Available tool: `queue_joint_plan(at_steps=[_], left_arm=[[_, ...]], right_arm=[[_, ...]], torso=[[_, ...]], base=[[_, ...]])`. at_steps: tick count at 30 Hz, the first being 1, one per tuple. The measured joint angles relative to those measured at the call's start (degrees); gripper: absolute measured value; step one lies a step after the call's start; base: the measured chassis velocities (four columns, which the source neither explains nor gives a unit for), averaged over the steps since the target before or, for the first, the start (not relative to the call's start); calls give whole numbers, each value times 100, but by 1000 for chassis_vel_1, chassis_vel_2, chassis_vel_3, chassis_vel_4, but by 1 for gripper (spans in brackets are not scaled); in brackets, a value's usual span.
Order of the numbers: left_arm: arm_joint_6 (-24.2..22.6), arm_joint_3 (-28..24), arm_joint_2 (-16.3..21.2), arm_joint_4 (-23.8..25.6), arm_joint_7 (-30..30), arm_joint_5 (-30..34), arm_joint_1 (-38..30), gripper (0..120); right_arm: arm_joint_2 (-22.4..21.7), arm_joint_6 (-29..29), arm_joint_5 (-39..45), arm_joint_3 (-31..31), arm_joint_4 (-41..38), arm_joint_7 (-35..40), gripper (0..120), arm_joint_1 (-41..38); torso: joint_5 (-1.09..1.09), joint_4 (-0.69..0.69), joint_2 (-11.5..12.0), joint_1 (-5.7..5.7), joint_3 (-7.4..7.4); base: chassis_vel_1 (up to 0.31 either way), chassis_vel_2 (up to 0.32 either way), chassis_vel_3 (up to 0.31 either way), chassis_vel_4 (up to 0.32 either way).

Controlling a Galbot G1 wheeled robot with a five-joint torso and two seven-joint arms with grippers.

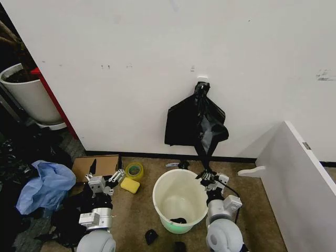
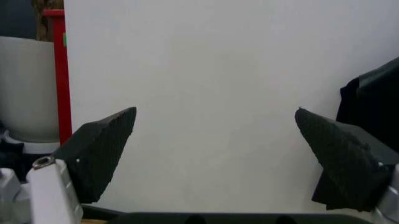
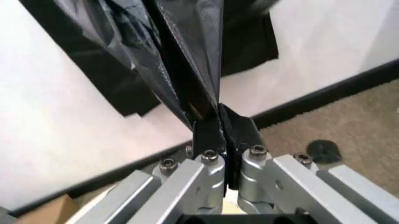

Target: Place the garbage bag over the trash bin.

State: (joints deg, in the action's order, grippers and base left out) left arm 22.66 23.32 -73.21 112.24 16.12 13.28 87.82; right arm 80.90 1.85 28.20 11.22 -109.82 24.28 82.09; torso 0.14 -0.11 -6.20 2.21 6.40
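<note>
The garbage bag (image 1: 197, 123) is a glossy black sack hanging from a white hook on the wall, its lower end pulled into a thin strip. My right gripper (image 1: 208, 174) is shut on that strip just above the far rim of the trash bin (image 1: 173, 195), a cream bucket with a pale green base standing on the carpet. In the right wrist view the right gripper (image 3: 221, 133) pinches the taut bag (image 3: 181, 56). My left gripper (image 1: 113, 178) is open to the left of the bin. Its fingers (image 2: 100, 154) stand wide apart facing the wall, with the bag's edge (image 2: 374, 98) beyond.
A white planter pot (image 1: 29, 94) stands at far left, beside a red post (image 2: 59, 70). A blue plastic sheet (image 1: 47, 186), a cardboard box (image 1: 94, 165), a tape roll (image 1: 134, 170) and a yellow sponge (image 1: 129, 185) lie left of the bin. A white panel (image 1: 299, 178) closes off the right.
</note>
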Motion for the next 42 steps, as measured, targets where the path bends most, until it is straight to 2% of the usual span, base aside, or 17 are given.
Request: queue_joint_plan(at_steps=[9, 11, 14, 15, 17, 20, 22, 23, 27, 29, 30, 33, 37, 38, 42], left_arm=[[-33, -3, 147, -19, -8, 90, -104, 100], [-36, -52, 218, -19, -56, 122, -117, 100], [-27, -164, 483, 46, -463, 430, -141, 100], [-27, -164, 483, 46, -463, 430, -141, 100], [23, -246, 753, 95, -861, 746, -210, 100], [58, -376, 1410, 204, -1458, 1290, -494, 100], [20, -432, 1844, 266, -1717, 1606, -729, 100], [20, -432, 1844, 266, -1717, 1606, -729, 100], [-196, -797, 2592, 129, -2154, 2327, -1662, 100], [-404, -1410, 2824, -91, -2253, 2654, -2462, 100], [-404, -1410, 2824, -91, -2253, 2654, -2462, 100], [-719, -2212, 2878, -408, -2258, 3043, -3430, 100], [-1110, -2916, 2536, -889, -2151, 3604, -4363, 100], [-1110, -2916, 2536, -889, -2151, 3604, -4363, 100], [-1340, -3211, 2084, -1290, -1942, 3717, -4749, 100]], right_arm=[[54, -123, -1154, -172, 160, 262, 0, 68], [84, 321, -1753, -75, 476, 58, 0, 14], [140, 1311, -2499, 194, 896, -694, 0, -160], [140, 1311, -2499, 194, 896, -694, 0, -160], [156, 1643, -2609, 275, 940, -1024, 0, -235], [176, 1868, -2411, 271, 826, -1343, 0, -351], [186, 1975, -2307, 224, 796, -1541, 0, -477], [186, 1975, -2307, 224, 796, -1541, 0, -477], [183, 2074, -2319, 197, 831, -1785, 0, -527], [194, 2151, -2325, 198, 918, -1880, 0, -545], [194, 2151, -2325, 198, 918, -1880, 0, -545], [222, 2198, -2329, 204, 1059, -1930, 0, -607], [275, 2248, -2338, 199, 1263, -1966, 0, -767], [275, 2248, -2338, 199, 1263, -1966, 0, -767], [295, 2250, -2331, 178, 1311, -1985, 0, -887]], torso=[[0, 0, 0, 0, 0], [0, 0, 0, 0, 0], [0, 1, 0, 0, 1], [0, 1, 0, 0, 1], [-1, 1, 0, 0, 1], [-1, -2, 0, 0, 1], [0, 3, 0, 0, 1], [0, 3, 0, 0, 1], [2, 1, 0, 0, 1], [-1, 0, 0, 1, 1], [-1, 0, 0, 1, 1], [1, -2, 0, 1, 1], [2, 0, 0, 1, 1], [2, 0, 0, 1, 1], [1, -1, 1, 2, 2]], base=[[0, 0, 0, 0], [0, 0, 0, 0], [0, 0, 0, 0], [0, 0, 0, 0], [0, 0, 0, 0], [0, 0, 0, 0], [0, 0, 0, 0], [0, 0, 0, 0], [0, 0, 0, 0], [0, 0, 0, 0], [0, 0, 0, 0], [0, 0, 0, 0], [0, 0, 0, 0], [0, 0, 0, 0], [0, 0, 0, 0]])
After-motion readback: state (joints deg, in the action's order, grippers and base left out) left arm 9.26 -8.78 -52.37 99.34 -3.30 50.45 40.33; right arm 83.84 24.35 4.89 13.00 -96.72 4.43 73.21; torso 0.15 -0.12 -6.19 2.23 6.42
